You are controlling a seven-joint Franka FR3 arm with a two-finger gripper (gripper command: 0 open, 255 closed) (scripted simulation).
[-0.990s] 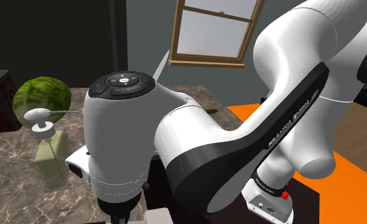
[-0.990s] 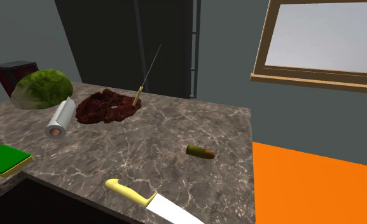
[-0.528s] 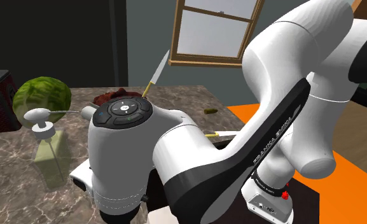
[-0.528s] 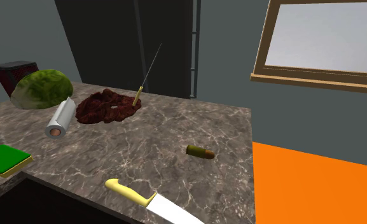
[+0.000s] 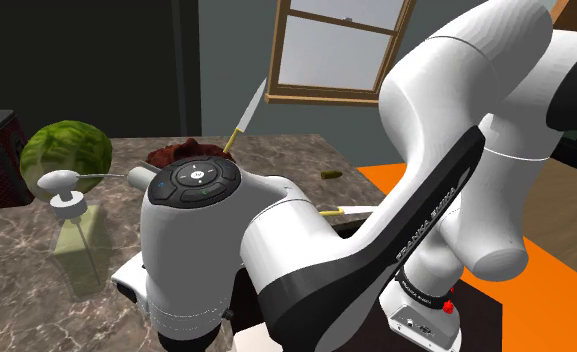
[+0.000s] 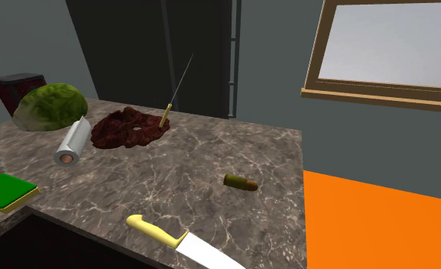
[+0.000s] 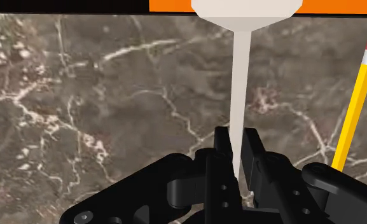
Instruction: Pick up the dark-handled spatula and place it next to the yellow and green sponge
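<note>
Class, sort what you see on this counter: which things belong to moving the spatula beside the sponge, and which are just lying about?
Belong to the job:
gripper, clasping the handle of the pale spatula
green and yellow sponge

Just lying about:
yellow-handled knife
green watermelon
grey roll
yellow pencil
soap dispenser

The white arm (image 5: 306, 240) bends forward and down, its black tool (image 7: 235, 136) pointing downward, fingers (image 7: 222, 149) clasping the pale spatula (image 7: 240, 83).
</note>
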